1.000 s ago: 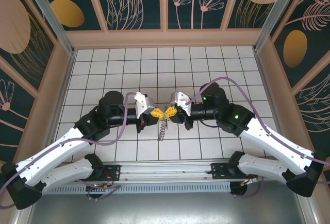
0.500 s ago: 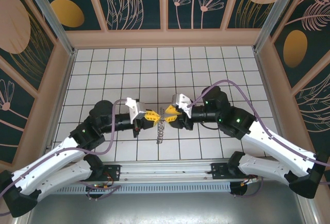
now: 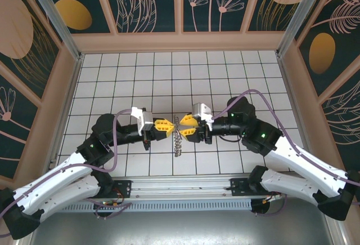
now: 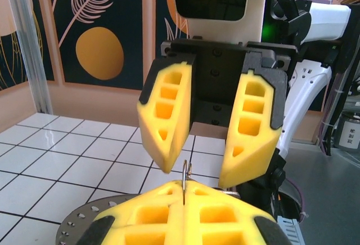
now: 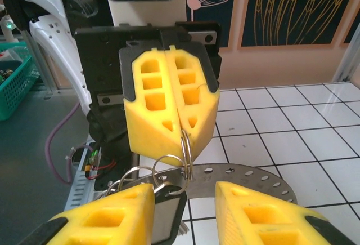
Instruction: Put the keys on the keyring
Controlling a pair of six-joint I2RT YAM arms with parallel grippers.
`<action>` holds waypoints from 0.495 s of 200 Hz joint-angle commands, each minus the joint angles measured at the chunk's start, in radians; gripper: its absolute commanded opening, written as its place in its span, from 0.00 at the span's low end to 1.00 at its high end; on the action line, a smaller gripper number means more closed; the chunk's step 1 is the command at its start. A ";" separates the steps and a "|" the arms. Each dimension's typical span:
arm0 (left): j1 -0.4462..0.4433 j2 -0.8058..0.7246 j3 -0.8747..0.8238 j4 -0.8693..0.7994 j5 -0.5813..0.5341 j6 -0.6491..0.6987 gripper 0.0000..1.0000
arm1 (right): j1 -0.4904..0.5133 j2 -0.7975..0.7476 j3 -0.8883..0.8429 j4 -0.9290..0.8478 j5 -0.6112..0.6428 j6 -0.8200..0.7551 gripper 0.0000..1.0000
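Keyring (image 5: 186, 148): thin silver wire, overlapping loops

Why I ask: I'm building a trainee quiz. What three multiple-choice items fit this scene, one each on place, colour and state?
1. Where do the left gripper and right gripper face each other? A far wall; B over the table middle; C left edge.
2. What colour are the finger pads? A blue; B red; C yellow.
3. Which gripper is shut on the keyring? A left; B right; C neither.
Answers: B, they face each other mid-table; C, both pairs are yellow; A, left clamps the ring while right stands open.
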 commanded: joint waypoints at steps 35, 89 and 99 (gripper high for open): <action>-0.004 -0.019 -0.002 0.076 0.022 -0.011 0.00 | -0.011 -0.031 0.007 0.012 0.087 0.029 0.39; -0.003 -0.020 0.002 0.066 0.023 -0.007 0.00 | -0.012 0.006 0.004 0.088 -0.013 0.061 0.42; -0.003 -0.021 0.002 0.064 0.023 -0.007 0.00 | -0.011 0.013 0.003 0.102 -0.025 0.069 0.42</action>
